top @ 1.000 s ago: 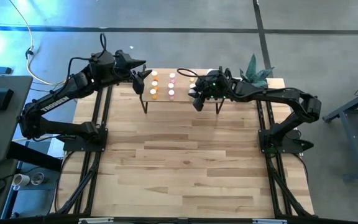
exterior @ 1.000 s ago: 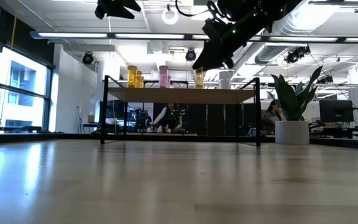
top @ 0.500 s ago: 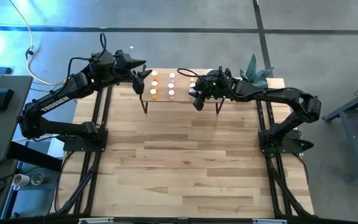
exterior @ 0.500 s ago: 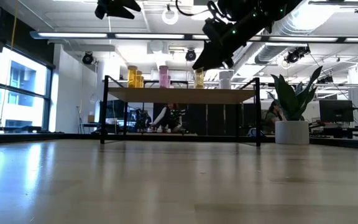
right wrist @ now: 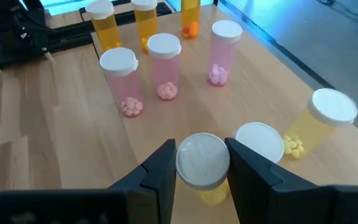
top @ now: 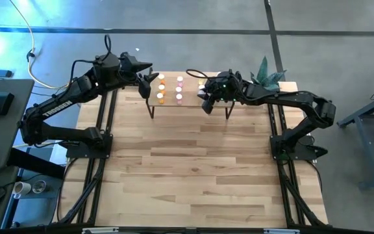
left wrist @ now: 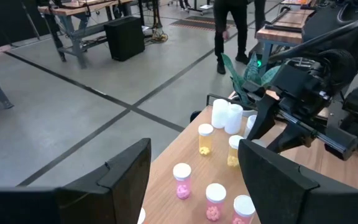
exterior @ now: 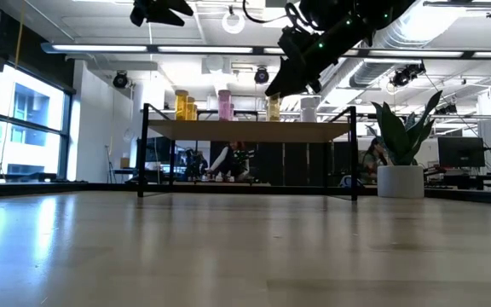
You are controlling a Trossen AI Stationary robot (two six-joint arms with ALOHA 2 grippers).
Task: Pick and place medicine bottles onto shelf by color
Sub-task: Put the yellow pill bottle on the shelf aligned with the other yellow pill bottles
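The shelf (top: 188,101) stands at the table's far edge, and also shows in the low view (exterior: 245,130). Upright on it are orange bottles (right wrist: 107,25), pink bottles (right wrist: 163,65), yellow bottles (left wrist: 205,139) and white bottles (left wrist: 227,116). My right gripper (right wrist: 202,171) hangs over the shelf's right part, closed. Its fingers grip the white cap (right wrist: 202,160) of a yellow bottle (exterior: 273,107) that stands on the board. My left gripper (top: 149,82) is open and empty above the shelf's left end.
A potted plant (top: 269,77) stands at the table's far right corner, just beyond the right arm. One yellow bottle (right wrist: 321,124) stands at the shelf's edge beside the right gripper. The wide wooden tabletop (top: 193,169) lies in front of the shelf. A person (left wrist: 235,25) stands beyond the table.
My right gripper has stayed at the same height over the shelf. The yellow bottle under it has stayed standing on the board.
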